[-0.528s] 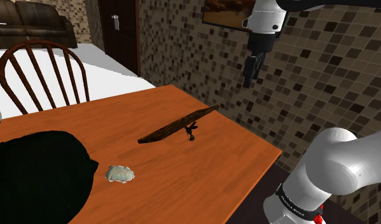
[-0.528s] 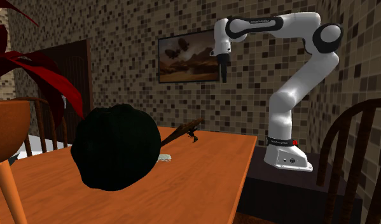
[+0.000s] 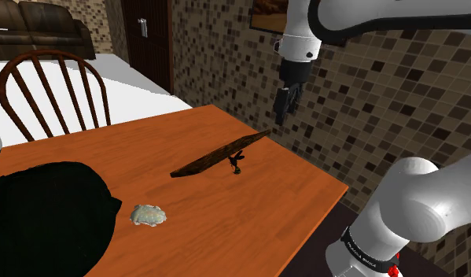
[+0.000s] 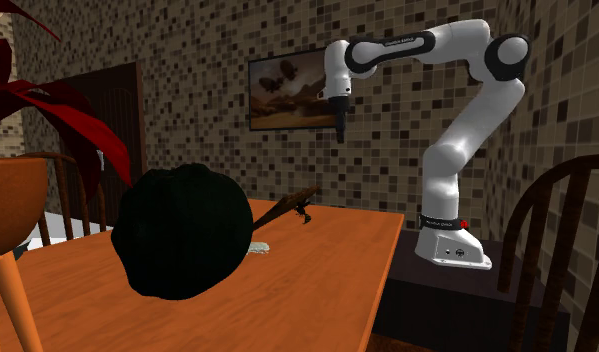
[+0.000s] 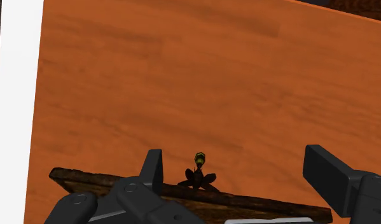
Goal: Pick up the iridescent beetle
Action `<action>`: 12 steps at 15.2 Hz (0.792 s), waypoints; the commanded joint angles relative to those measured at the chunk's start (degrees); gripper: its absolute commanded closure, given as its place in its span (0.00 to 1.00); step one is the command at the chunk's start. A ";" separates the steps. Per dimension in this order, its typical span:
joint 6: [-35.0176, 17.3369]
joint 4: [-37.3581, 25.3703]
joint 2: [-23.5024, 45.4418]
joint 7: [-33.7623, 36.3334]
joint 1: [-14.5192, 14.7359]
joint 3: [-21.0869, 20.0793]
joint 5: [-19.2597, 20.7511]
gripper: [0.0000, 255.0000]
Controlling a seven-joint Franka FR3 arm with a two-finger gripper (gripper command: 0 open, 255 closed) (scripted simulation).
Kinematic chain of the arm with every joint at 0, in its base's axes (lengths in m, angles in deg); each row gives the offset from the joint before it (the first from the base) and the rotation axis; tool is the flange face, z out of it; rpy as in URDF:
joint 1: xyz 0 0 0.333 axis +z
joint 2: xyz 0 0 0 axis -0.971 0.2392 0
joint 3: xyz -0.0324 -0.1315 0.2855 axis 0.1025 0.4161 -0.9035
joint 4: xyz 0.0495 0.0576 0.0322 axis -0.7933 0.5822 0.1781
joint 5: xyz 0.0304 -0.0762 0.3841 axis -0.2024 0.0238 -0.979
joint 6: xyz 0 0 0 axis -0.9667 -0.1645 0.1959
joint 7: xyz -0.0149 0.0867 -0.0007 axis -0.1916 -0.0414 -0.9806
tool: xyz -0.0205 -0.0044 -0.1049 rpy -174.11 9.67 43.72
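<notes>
The beetle [image 3: 237, 163] is a small dark insect with thin legs, standing on the orange wooden table [image 3: 249, 212] right beside a long dark brown stick [image 3: 218, 156]. In the second exterior view the beetle [image 4: 305, 213] sits at the far end of the table near the stick [image 4: 283, 208]. In the wrist view the beetle [image 5: 198, 175] lies between the two spread fingers, far below them, against the stick [image 5: 182, 193]. My gripper [image 3: 281, 115] hangs open high above the table's far edge, up and to the right of the beetle in the shoulder view; the gripper [image 4: 340, 127] holds nothing.
A large black rounded mass [image 3: 45, 216] covers the table's near-left part. A pale greenish lump [image 3: 148, 214] lies beside it. A wooden chair [image 3: 53, 90] stands at the far left. A tiled wall with a framed picture [image 4: 292, 88] lies behind the table.
The arm has swung the gripper left and downward in the shoulder view, closer to the spot above the beetle. The beetle and stick have not moved.
</notes>
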 commanded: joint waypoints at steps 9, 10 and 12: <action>-15.49 1.78 12.46 5.60 3.53 -6.87 -4.14 0.00; -16.99 1.55 14.05 6.20 3.81 -7.60 -4.33 0.00; -19.93 0.88 17.37 7.45 4.36 -9.04 -4.55 0.00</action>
